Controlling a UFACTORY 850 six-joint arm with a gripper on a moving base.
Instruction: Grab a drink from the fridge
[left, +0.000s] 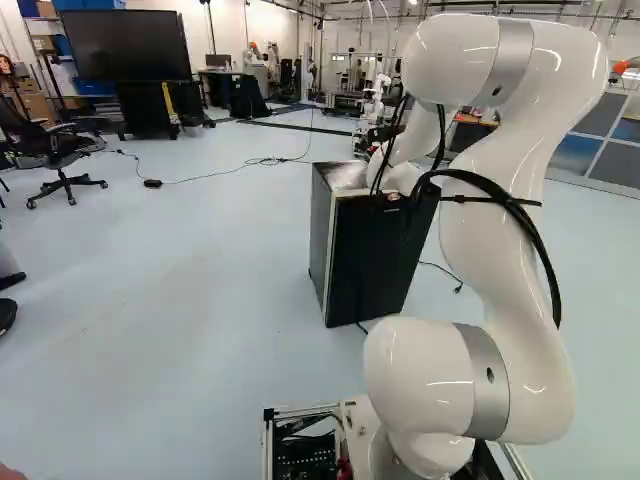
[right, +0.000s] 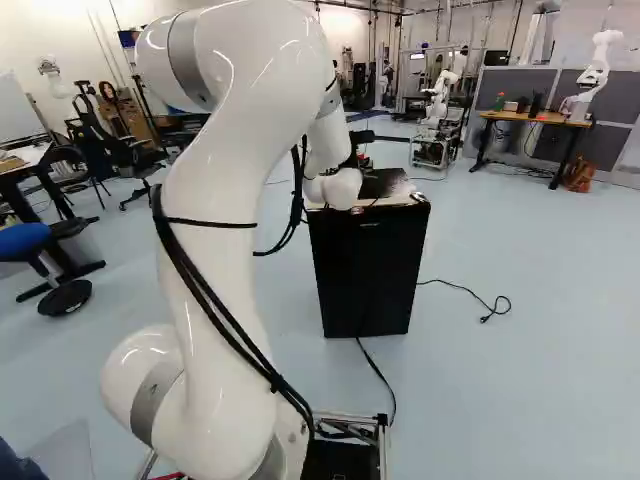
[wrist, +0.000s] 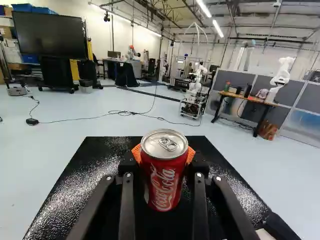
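Red with a silver lid, the drink can (wrist: 164, 187) is being held upright in the gripper (wrist: 164, 156). The two black fingers are clamping on it from both sides, their orange pads (wrist: 135, 152) showing just beside the can's upper part. The pull tab is facing up. In the wrist view, the can and the fingers are covering part of the fridge's glossy black top; whether the can's base is touching that top, I can't tell.

Below the arm's far end, the fridge (right: 365, 270) is standing upright on the pale floor (left: 180, 260), its dark front facing the base. The white arm (left: 500, 210) is rising at the right of the left base view, bending over and reaching down to the fridge's top, with black cables (left: 545, 255) hanging along its links. A dark cord (right: 465, 290) is lying on the floor beside the fridge, curling at its end.

Farther out in the wrist view, a big black screen (wrist: 50, 35) is standing near the wall, and a thin cable (wrist: 95, 118) is trailing across the floor. Another robot (wrist: 282, 75) is standing at a wooden-topped desk (wrist: 245, 97). An office chair (left: 58, 150) is standing at the left of the left base view.
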